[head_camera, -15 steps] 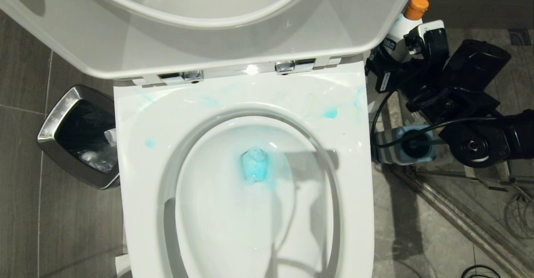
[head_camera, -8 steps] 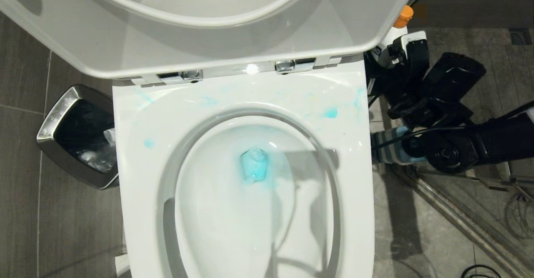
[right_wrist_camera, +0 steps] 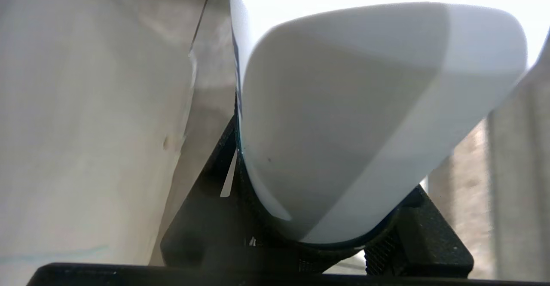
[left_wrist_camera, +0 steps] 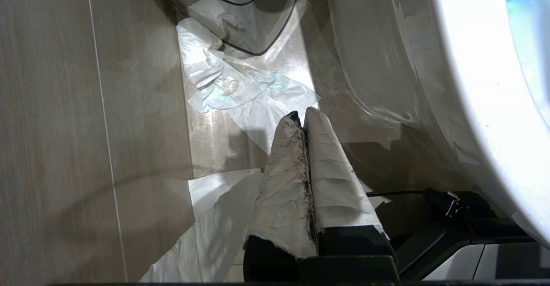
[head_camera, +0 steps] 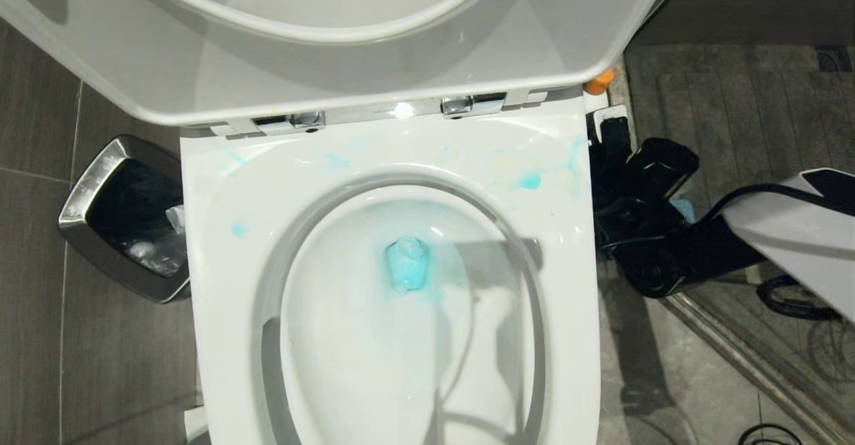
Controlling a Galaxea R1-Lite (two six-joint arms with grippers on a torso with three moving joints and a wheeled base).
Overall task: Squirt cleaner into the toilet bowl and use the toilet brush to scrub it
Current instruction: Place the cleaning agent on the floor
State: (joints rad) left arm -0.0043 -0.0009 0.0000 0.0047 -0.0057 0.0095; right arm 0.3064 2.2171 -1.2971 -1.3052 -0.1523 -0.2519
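grey floor; toilet bowl point(head_camera: 374, 338) holds blue cleaner point(head_camera: 407, 264); right hand point(right_wrist_camera: 318, 234) grips white bottle point(right_wrist_camera: 343, 118).

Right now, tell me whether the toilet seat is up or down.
Up. The toilet seat leans back above the hinges, leaving the toilet bowl rim bare.

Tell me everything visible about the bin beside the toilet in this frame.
The bin is square with rounded corners and a shiny steel rim, open at the top and lined with a black bag. Crumpled white paper lies inside against the side nearest the toilet bowl. It stands on the grey tiled floor at the robot's left of the toilet, close against the bowl's side; whether they touch cannot be told.
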